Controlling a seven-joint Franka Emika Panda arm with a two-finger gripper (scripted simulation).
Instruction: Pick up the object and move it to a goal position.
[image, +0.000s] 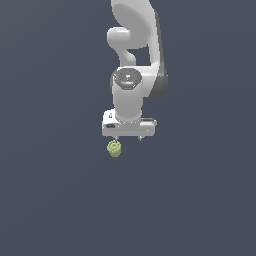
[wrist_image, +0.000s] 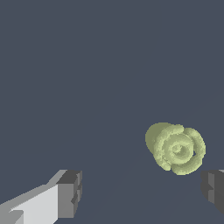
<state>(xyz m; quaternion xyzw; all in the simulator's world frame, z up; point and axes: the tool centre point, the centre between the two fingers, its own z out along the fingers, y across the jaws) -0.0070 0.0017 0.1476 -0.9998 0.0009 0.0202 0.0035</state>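
Note:
The object (image: 114, 148) is a tiny yellow-green ridged lump resting on the plain dark surface. In the wrist view the object (wrist_image: 177, 148) shows concentric ridges on its face. My white gripper (image: 128, 139) hangs over it, pointing down, and is open. In the exterior view the lump sits just beneath the fingertip on the exterior view's left. In the wrist view the gripper (wrist_image: 142, 192) holds nothing; the lump lies off its midline, close to one dark finger pad (wrist_image: 213, 188) and far from the other pad (wrist_image: 70, 192).
The white arm (image: 135, 45) reaches down from the top of the exterior view. A uniform dark grey-blue surface (image: 200, 200) spreads all round, and no other object shows.

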